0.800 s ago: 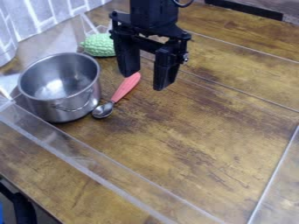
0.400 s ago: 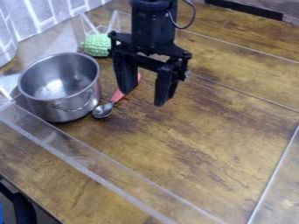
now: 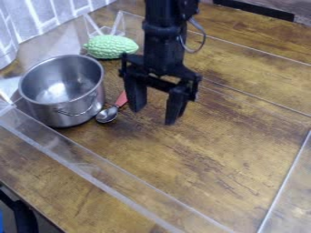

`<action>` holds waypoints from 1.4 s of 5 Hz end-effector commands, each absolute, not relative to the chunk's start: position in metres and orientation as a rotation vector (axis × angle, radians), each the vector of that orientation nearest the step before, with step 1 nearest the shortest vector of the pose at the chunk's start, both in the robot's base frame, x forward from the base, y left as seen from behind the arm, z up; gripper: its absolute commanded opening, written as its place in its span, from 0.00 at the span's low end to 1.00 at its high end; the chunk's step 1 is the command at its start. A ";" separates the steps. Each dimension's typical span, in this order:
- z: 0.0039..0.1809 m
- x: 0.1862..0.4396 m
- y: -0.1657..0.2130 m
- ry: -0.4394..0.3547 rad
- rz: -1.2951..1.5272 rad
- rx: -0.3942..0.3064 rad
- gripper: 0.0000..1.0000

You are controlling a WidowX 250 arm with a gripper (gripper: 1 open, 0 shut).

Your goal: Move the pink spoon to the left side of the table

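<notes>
The pink spoon (image 3: 112, 107) lies on the table (image 3: 219, 155) beside the steel pot, its silver bowl near the pot and its pinkish-red handle running up and right, partly hidden behind my gripper. My gripper (image 3: 153, 100) hangs open just right of the spoon, fingertips close to the tabletop, left finger (image 3: 134, 94) over the handle's end. Nothing is held between the fingers.
A steel pot (image 3: 61, 86) stands at the left. A green knobbly scrubber (image 3: 111, 45) lies behind it. A clear plastic raised edge (image 3: 109, 173) runs along the front and right of the table. White cloth lies at the far left.
The gripper has come down and forward toward the tabletop, shifting slightly right beside the spoon. It stays open. The spoon has not moved.
</notes>
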State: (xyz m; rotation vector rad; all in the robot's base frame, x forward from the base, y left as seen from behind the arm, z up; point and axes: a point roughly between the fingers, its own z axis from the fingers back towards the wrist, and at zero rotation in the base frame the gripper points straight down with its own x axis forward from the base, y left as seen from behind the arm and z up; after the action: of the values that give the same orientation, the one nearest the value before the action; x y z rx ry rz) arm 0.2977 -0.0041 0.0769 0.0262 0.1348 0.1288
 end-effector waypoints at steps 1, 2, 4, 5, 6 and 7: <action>0.085 0.313 0.026 0.086 0.213 0.028 1.00; 0.092 0.325 0.051 0.060 0.268 0.030 1.00; 0.061 0.329 0.067 0.050 0.315 0.027 1.00; 0.053 0.335 0.077 0.050 0.328 0.020 1.00; 0.046 0.339 0.085 0.055 0.356 0.018 1.00; 0.043 0.335 0.098 0.057 0.358 0.015 0.00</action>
State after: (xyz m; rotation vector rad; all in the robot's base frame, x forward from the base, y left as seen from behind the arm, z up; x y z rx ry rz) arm 0.3335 0.0805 0.0315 0.0115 0.1026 0.3276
